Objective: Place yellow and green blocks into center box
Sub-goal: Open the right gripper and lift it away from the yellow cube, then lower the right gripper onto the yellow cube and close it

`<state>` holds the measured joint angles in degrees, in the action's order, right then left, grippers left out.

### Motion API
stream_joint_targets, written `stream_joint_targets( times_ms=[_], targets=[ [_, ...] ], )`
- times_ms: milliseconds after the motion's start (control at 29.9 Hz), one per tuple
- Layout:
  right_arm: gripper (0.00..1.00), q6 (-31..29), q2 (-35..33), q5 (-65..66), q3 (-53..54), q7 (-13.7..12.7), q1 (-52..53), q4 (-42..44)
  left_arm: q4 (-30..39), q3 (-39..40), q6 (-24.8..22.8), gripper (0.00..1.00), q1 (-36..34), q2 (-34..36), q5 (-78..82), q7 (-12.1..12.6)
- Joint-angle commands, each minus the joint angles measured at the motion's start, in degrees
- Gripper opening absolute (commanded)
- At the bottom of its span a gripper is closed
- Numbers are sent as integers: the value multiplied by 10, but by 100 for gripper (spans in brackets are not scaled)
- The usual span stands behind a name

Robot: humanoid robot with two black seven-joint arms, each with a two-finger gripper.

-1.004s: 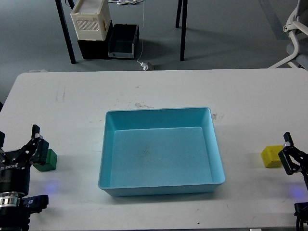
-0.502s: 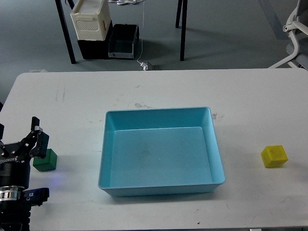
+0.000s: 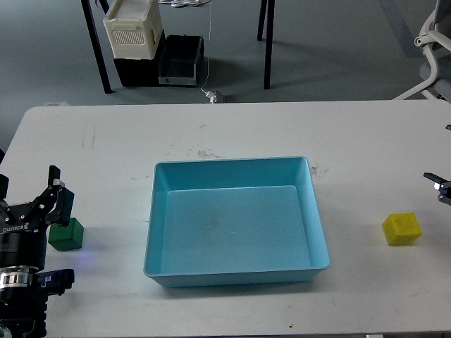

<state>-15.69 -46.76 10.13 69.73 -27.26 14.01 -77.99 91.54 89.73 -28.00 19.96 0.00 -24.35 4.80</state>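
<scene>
Left pincer (image 3: 32,204) is spread apart over the green block (image 3: 67,234) by the desk's (image 3: 232,130) left edge. Right pincer (image 3: 440,190) barely shows, can't tell its state. Yellow block (image 3: 402,229) sits near the right edge. Both probably light and rigid; grab flat sides. Box (image 3: 236,278) empty.

One green block (image 3: 67,234), one yellow block (image 3: 402,229), one blue box (image 3: 236,220), one white table (image 3: 211,134)
</scene>
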Motion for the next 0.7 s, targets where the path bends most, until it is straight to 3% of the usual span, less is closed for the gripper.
stream_joint_targets(
  times_ms=[0, 268, 669],
  targets=[
    [100, 1, -53, 29, -97, -7, 71, -25, -5, -10, 0, 100, -3, 0, 0, -2],
    [100, -8, -132, 99, -328, -7, 265, -85, -7, -10, 0, 100, -2, 0, 0, -2],
    [100, -123, -106, 311, -625, -7, 492, -113, -7, -10, 0, 100, -2, 0, -1, -3]
  ],
)
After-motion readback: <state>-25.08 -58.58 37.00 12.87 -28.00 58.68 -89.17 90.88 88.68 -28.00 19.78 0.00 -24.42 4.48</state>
